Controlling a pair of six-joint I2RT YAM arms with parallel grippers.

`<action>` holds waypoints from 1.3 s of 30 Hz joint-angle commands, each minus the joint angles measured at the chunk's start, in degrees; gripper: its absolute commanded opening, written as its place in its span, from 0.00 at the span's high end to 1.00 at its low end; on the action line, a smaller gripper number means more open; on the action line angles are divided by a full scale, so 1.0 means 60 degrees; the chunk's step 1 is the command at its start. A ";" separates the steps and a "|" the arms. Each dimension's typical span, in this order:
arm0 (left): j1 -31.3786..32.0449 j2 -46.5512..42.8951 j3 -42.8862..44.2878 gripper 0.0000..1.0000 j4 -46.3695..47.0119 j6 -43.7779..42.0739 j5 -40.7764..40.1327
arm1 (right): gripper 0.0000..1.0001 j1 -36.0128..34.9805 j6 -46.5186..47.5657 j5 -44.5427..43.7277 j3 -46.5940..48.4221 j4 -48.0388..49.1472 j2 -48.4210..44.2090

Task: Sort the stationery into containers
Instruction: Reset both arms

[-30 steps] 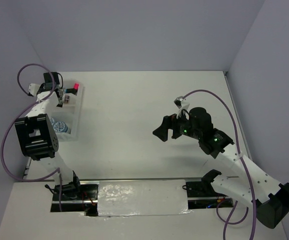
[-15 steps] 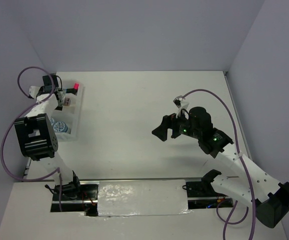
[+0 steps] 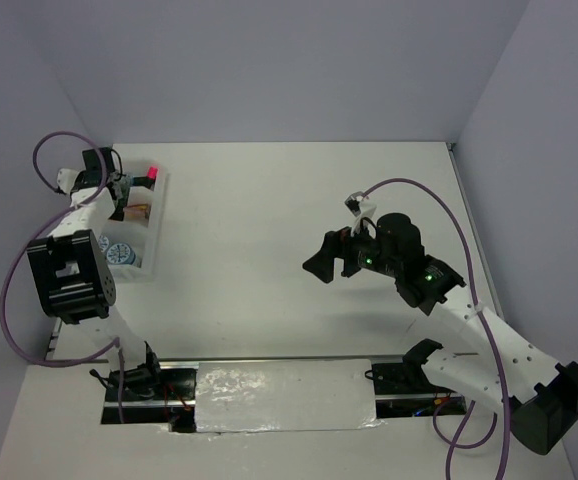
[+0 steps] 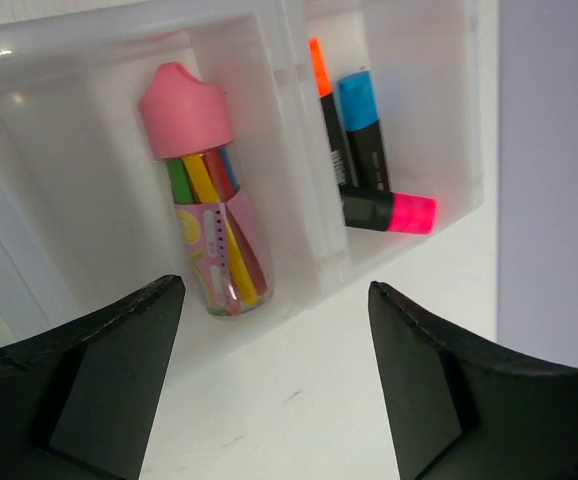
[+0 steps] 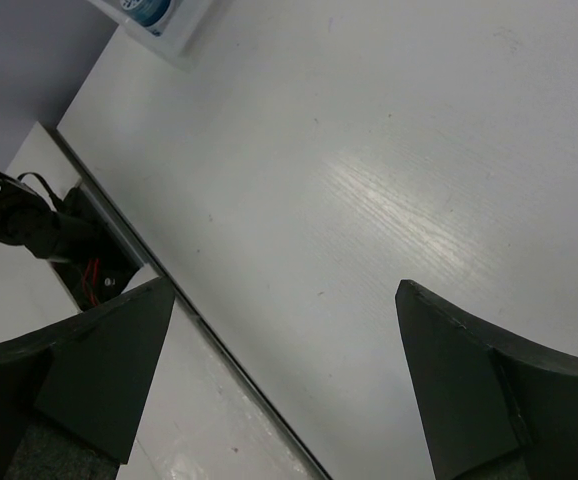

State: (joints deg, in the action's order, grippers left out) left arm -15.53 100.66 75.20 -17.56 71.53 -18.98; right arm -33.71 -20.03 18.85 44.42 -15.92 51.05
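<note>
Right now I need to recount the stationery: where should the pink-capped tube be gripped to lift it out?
Probably take the tube across its round body just below the pink cap, coming down from above: it seems to lie along its compartment, the divider close beside it.

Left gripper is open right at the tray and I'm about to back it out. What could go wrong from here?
1. The left gripper hangs open above the tray. A sideways or downward pull-back could catch the tray's wall and drag it, since it looks light.
2. The pink-capped marker lies crosswise against the orange-capped marker and the blue-capped marker. A jolt to the tray might shift it.
</note>
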 commanded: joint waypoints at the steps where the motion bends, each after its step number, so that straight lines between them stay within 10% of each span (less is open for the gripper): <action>1: -0.0063 -0.0941 0.0603 0.12 0.0072 -0.0829 0.0175 | 0.00 0.0038 0.0261 -0.0065 0.0416 -0.0025 -0.0055; 8: 0.0141 -0.2110 0.2233 0.01 -0.2242 -0.5296 0.1040 | 0.00 0.0023 0.0819 -0.2787 0.1764 -0.1695 -0.0991; 16: 0.1179 -0.5711 -0.0180 0.01 -0.2566 -0.8461 0.1245 | 0.00 0.0009 0.1068 -0.5470 0.4559 -0.4432 -0.1491; 39: 0.2515 -1.3025 -0.1254 0.01 -0.6342 -0.8598 0.1743 | 0.00 0.0023 0.1244 -0.5253 0.6615 -0.7337 -0.4300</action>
State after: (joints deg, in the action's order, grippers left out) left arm -0.64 24.18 66.13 -51.75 18.59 -10.31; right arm -33.71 -13.56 -15.18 85.12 -59.35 28.77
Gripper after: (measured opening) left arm 0.993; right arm 0.997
